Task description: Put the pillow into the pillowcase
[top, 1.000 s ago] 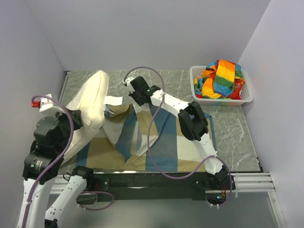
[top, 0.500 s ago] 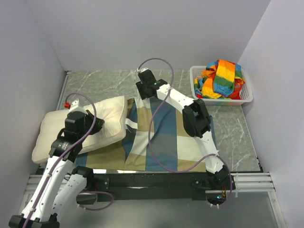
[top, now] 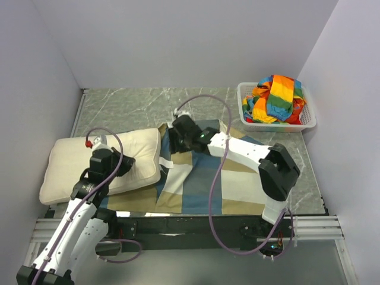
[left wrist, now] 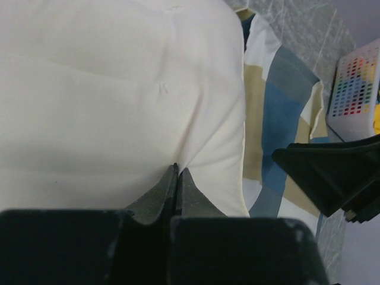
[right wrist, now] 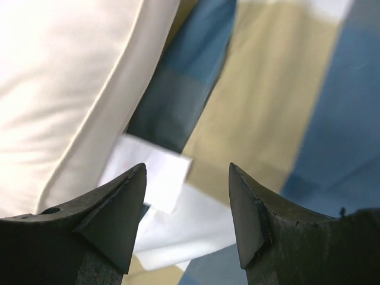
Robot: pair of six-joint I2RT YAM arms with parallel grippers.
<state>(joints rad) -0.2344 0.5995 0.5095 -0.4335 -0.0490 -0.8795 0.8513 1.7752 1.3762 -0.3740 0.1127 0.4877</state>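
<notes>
Cream pillow (top: 101,163), soft and light, pinched by clamped left gripper (left wrist: 176,170).
Limp pillowcase (top: 237,178) under right gripper (right wrist: 187,172), jaws apart; best gripped at hem.

Bright, even, diffuse light with soft shadows. The plump cream-white fabric pillow (left wrist: 119,89) ahead of the left gripper (left wrist: 176,170) nearly washes out; the right wrist view is slightly soft.

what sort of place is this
Probably a robot lab test cell: plain walls box in a marble-look table, two robot arms are bolted at its near edge, with a pillow and pillowcase laid out.
</notes>
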